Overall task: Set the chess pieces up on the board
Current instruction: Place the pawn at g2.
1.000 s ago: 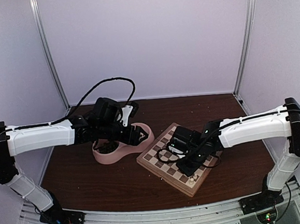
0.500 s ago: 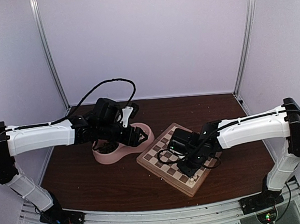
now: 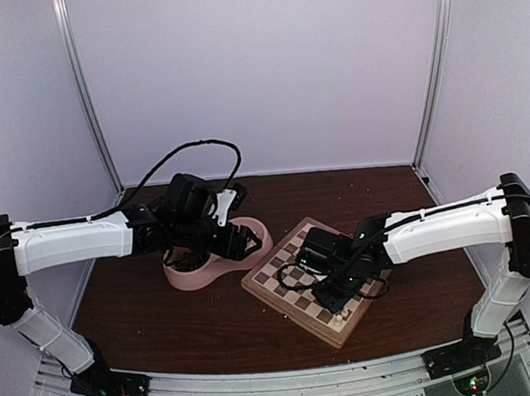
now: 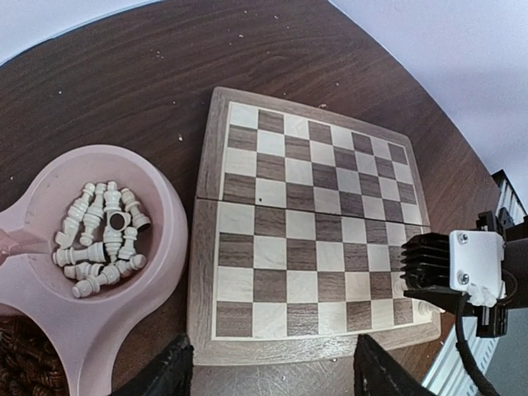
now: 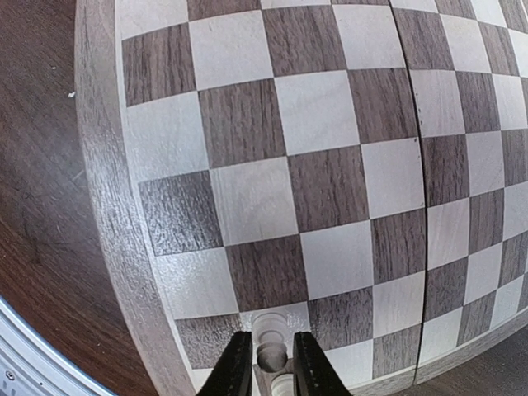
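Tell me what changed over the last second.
The right gripper barely shifted over the near corner of the board, fingers flanking a cream chess piece; whether it grips is unclear. The left gripper, open by the pink dish, and the board stayed put.

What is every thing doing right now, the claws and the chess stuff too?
Left gripper: open, empty.
Right gripper: fingers hugging a white chess piece, grip unclear.
White chess piece: upright on a light square near the corner.
Most other white pieces: lying heaped in the pink dish.
Chessboard: lying flat, most visible squares bare.
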